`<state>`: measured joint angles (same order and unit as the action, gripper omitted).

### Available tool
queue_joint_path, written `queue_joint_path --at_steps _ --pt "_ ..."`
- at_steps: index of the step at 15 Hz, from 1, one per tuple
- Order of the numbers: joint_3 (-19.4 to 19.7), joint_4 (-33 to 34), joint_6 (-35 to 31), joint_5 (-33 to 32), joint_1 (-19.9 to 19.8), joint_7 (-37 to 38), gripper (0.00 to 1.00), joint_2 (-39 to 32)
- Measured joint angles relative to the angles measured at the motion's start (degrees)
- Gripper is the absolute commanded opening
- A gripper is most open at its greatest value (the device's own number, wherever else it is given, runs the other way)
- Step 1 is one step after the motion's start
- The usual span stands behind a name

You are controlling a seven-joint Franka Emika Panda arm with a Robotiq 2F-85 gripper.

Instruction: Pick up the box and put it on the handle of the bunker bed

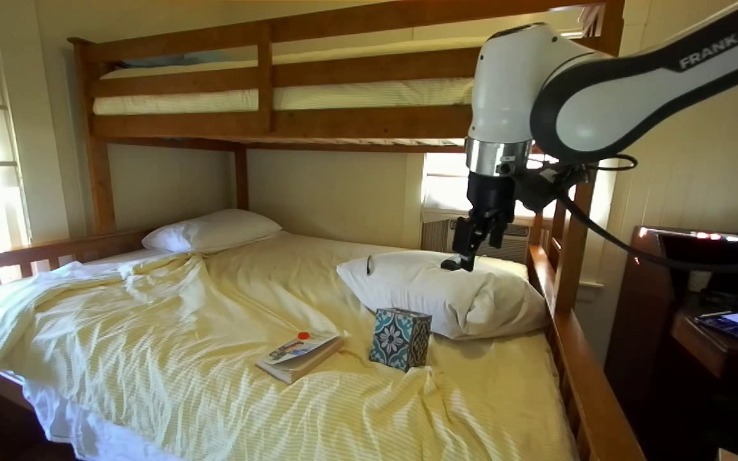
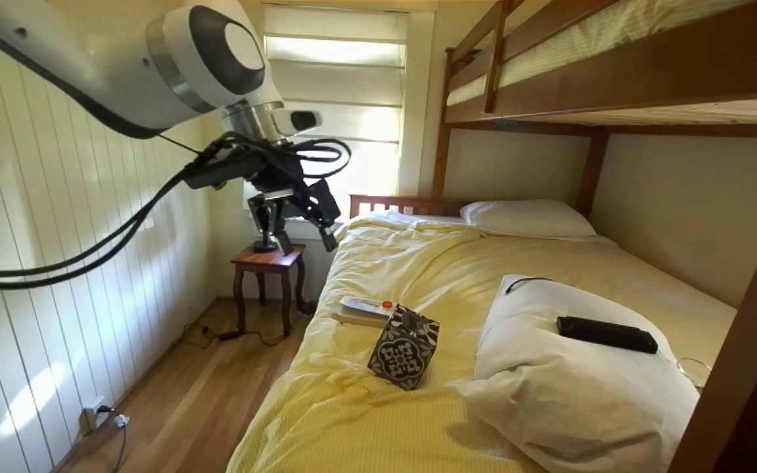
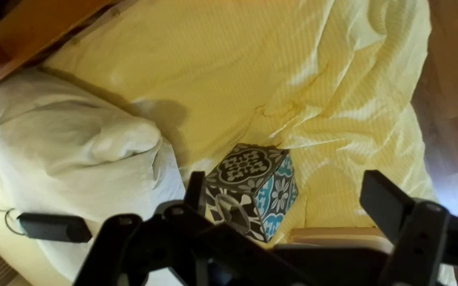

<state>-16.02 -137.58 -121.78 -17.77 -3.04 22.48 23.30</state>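
The box (image 1: 400,339), speckled teal, dark and white, stands tilted on the yellow bedspread in both exterior views (image 2: 405,347). In the wrist view the box (image 3: 257,186) lies below the jaws, nearer the left finger, which covers part of its edge. An opening shows in its upper face. My gripper (image 3: 289,192) is open and empty. It hangs well above the bed in both exterior views (image 1: 479,250) (image 2: 307,242). The handle of the bunker bed, a brown side rail (image 1: 592,384) with an upright post (image 1: 575,256), runs along the bed's edge; its wood (image 3: 34,35) shows top left in the wrist view.
A white pillow (image 1: 433,288) lies beside the box, with a black oblong object (image 2: 607,334) on it. A book (image 1: 298,355) lies on the box's other side. The upper bunk's guard rail (image 1: 369,121) spans above the bed. A small table (image 2: 267,258) stands by the window.
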Motion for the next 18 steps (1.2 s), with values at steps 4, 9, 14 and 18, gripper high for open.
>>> queue_joint_path --at_steps 4,9,14,18 --pt "1.6 10.1 0.0 -5.0 -0.5 -1.8 1.00 -11.9" --pt "4.9 19.7 -0.1 -3.7 1.1 -2.4 1.00 -24.1" --pt "5.0 21.0 -0.1 -3.6 1.4 -2.4 1.00 -25.2" --pt "7.4 21.4 -0.1 -4.9 3.5 -0.4 1.00 -26.5"
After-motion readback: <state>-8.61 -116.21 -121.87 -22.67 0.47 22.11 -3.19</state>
